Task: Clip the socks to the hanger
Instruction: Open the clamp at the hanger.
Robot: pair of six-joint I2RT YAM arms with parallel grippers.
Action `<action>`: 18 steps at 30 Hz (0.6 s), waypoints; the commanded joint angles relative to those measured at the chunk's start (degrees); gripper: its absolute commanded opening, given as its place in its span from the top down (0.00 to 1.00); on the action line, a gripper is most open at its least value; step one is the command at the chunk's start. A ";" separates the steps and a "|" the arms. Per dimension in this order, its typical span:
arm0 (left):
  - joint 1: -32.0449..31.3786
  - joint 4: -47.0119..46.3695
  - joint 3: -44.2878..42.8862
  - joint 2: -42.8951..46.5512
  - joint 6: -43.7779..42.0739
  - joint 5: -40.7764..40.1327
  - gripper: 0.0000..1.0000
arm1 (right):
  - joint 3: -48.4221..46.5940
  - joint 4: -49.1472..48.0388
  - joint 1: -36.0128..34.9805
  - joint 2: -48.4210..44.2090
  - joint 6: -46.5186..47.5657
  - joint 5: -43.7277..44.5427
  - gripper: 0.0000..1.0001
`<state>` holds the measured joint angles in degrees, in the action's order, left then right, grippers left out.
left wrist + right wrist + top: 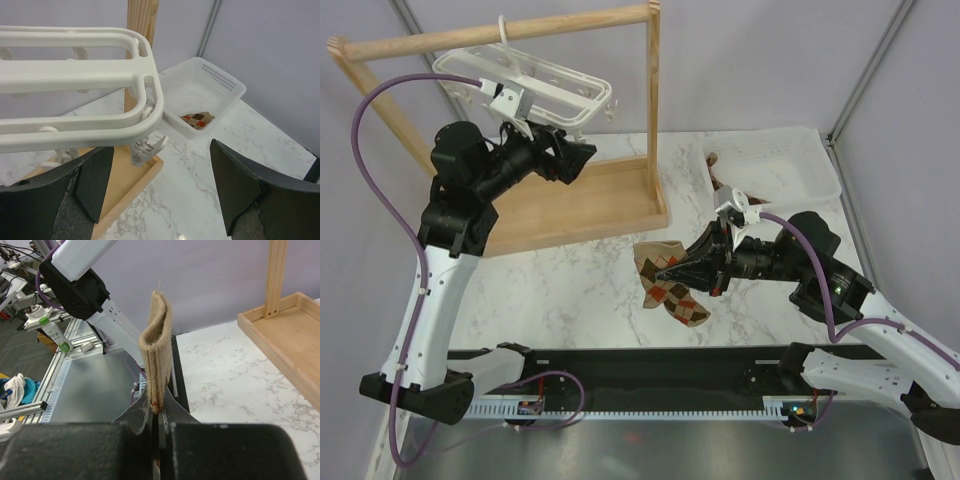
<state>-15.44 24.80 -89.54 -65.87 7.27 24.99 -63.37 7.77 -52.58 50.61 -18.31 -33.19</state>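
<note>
Right gripper (668, 268): jaws closed tight on 1 sock (672, 292). In the right wrist view the folded tan fabric (157, 340) is pinched between the 2 fingers (135, 440) and stands out beyond them. From above, the argyle sock hangs from the gripper over the marble table (570, 290), mid-table, right of the rack. Whether its lower end touches the table cannot be told.

Left gripper (582, 160): fingers wide apart, holding nothing, raised just beneath the right end of the hanger (520, 80). In the left wrist view a dangling clip (147, 145) hangs just above the gap between the fingers.

The hanger hooks over the top bar of the wooden rack (575, 215).

A second sock (199, 119) lies in the white perforated basket (805, 160), at the far right of the table.
</note>
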 commanded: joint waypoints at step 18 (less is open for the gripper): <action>0.41 -16.44 10.00 3.73 -1.99 -0.56 0.16 | -2.19 -3.11 0.19 -1.04 0.20 -1.00 1.00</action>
<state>-15.44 14.15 -79.90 -63.20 7.16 25.12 -63.37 7.31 -52.58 50.57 -18.24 -33.21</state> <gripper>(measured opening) 0.840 0.033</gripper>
